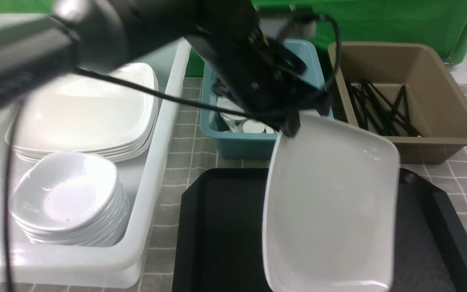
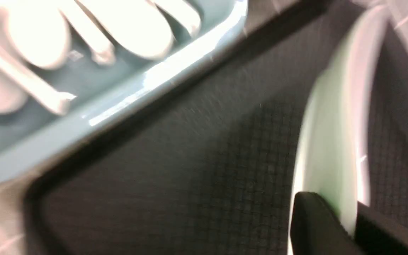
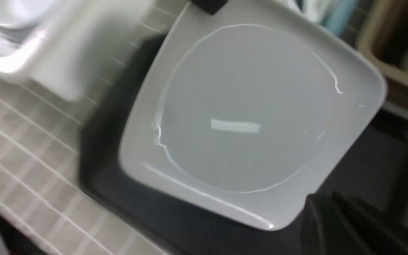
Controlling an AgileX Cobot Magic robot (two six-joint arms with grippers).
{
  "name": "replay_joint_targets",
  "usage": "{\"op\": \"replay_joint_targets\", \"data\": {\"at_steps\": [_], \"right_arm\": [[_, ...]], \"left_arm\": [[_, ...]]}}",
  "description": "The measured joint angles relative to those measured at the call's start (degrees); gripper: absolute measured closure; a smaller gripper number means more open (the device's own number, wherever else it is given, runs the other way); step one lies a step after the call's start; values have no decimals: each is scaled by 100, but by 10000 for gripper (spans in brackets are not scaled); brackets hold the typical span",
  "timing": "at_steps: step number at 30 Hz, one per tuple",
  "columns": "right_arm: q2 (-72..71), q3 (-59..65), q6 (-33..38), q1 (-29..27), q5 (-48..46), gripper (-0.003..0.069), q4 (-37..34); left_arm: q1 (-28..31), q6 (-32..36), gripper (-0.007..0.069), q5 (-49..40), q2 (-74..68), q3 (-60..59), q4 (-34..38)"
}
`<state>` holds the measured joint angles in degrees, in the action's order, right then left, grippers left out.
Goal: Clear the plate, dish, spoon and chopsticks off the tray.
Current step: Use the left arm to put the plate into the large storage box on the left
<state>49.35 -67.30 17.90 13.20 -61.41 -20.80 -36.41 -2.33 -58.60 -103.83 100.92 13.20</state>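
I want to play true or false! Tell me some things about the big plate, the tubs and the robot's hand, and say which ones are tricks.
1. The left gripper pinches the big white plate by its rim. True.
2. The plate lies flat on the black tray. False: it is tilted, with its far rim raised in the gripper.
3. Black chopsticks lie in the brown tub. True.
4. The teal tub has nothing in it. False: white spoons lie inside.
5. The small dishes are stacked on the tray. False: they sit in the white tub.
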Motion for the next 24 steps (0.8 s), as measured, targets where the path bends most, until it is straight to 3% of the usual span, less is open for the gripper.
{"op": "replay_joint_targets", "data": {"at_steps": [5, 8, 11, 13, 16, 17, 20, 21, 24], "right_arm": [[293, -306, 450, 0, 68, 631, -639], [723, -729, 660, 43, 77, 634, -869], [1355, -1429, 715, 473, 77, 634, -891], [1630, -1685, 693, 681, 90, 634, -846], [2403, -2546, 358, 1359, 155, 635, -355], [2449, -2648, 342, 1435, 154, 635, -319], [3228, -3517, 67, 2019, 175, 635, 259], [3318, -3569, 40, 2047, 193, 635, 279], [4049, -4437, -100, 2445, 410, 635, 479]], "left_arm": [[598, 142, 592, -69, 617, -12, 300], [1330, 381, 592, -69, 1016, -17, 803], [2563, 754, 592, -84, 1422, -132, 1458], [2989, 893, 592, -60, 1529, -228, 1723], [4266, 1331, 592, 217, 1842, -860, 2514], [4398, 1362, 592, 245, 1859, -912, 2626], [5401, 1913, 592, 921, 2120, -1941, 3710], [5451, 1943, 592, 966, 2131, -1998, 3710], [6083, 2538, 592, 1723, 2235, -2891, 4591]]}}
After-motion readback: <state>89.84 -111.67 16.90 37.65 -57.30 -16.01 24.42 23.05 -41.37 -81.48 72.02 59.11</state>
